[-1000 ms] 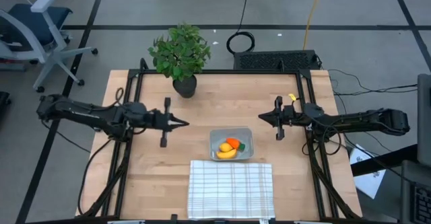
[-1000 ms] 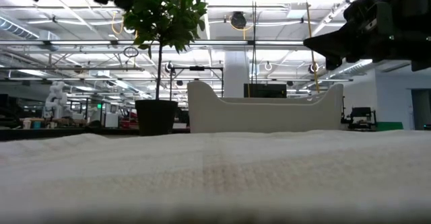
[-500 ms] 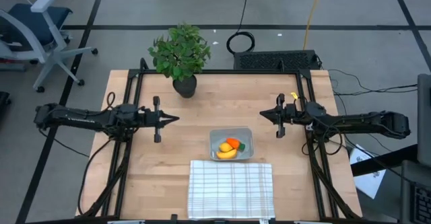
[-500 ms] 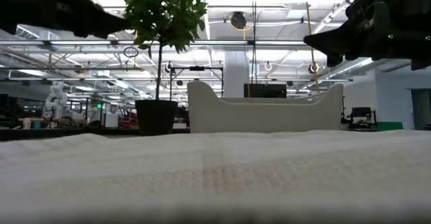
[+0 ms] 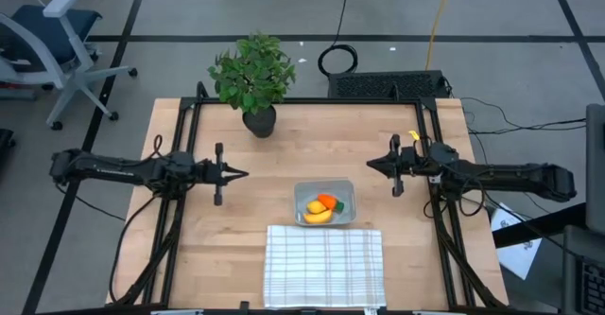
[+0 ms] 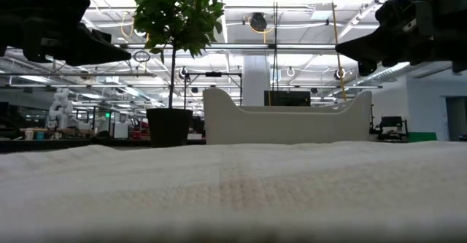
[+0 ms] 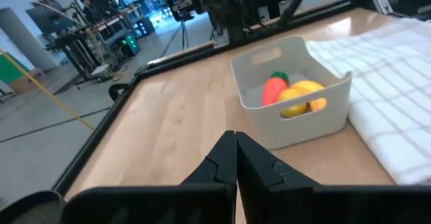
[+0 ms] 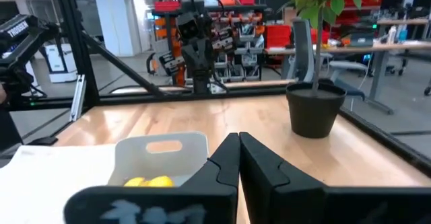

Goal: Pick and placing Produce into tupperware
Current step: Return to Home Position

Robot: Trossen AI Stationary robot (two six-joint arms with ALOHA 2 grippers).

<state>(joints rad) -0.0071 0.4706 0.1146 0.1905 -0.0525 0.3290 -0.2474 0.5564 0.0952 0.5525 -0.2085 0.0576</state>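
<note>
Pincers both sit pinched shut on nothing: the left pincer [image 5: 242,173] and the right pincer [image 5: 371,165] hover either side of the tub [image 5: 301,190], where carrot [image 5: 326,201], banana [image 5: 319,218] and lemon [image 5: 313,206] lie together. A careless swing homeward might clip the potted plant [image 5: 251,74] and topple it.

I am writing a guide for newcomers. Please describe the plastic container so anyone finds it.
Find the wooden table, then the white checked cloth. Just beyond the cloth, toward the potted plant, sits the small greyish container, the only thing holding toy produce.
</note>
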